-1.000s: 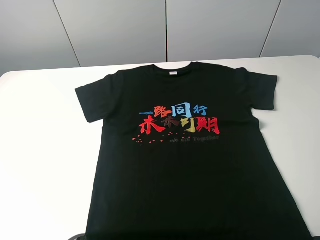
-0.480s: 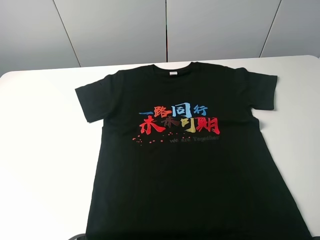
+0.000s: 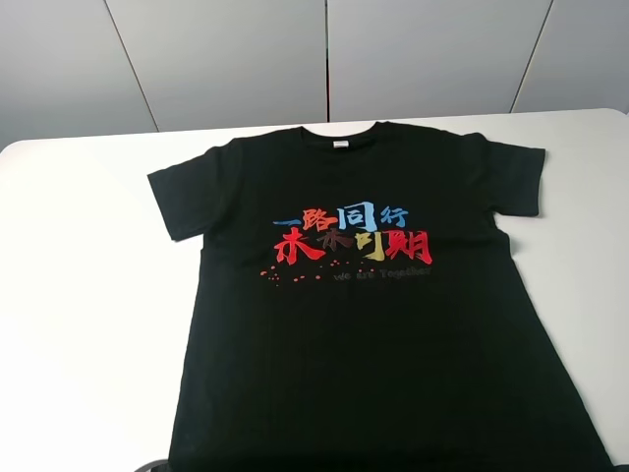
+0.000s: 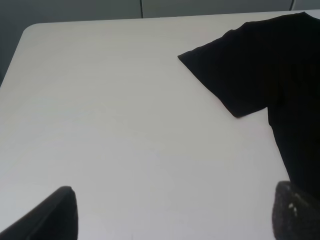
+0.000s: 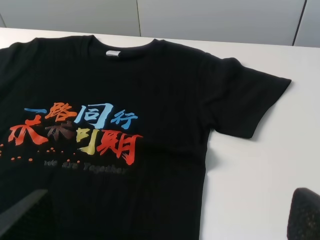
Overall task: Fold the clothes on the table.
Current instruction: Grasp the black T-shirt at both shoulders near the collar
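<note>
The clothes are one black T-shirt [image 3: 364, 324] with red, blue and yellow characters on the chest, spread flat and face up on the white table [image 3: 79, 295], collar toward the far edge. Neither arm shows in the high view. In the left wrist view my left gripper [image 4: 172, 215] is open above bare tabletop beside the shirt's left sleeve [image 4: 235, 75]; only its two dark fingertips [image 4: 55, 215] show. In the right wrist view my right gripper [image 5: 165, 215] is open over the shirt's right side [image 5: 150, 75] below the print, holding nothing.
Grey wall panels [image 3: 324, 59] stand behind the table's far edge. White tabletop shows on both sides of the shirt, wider on the left. The shirt's hem reaches the near edge of the high view.
</note>
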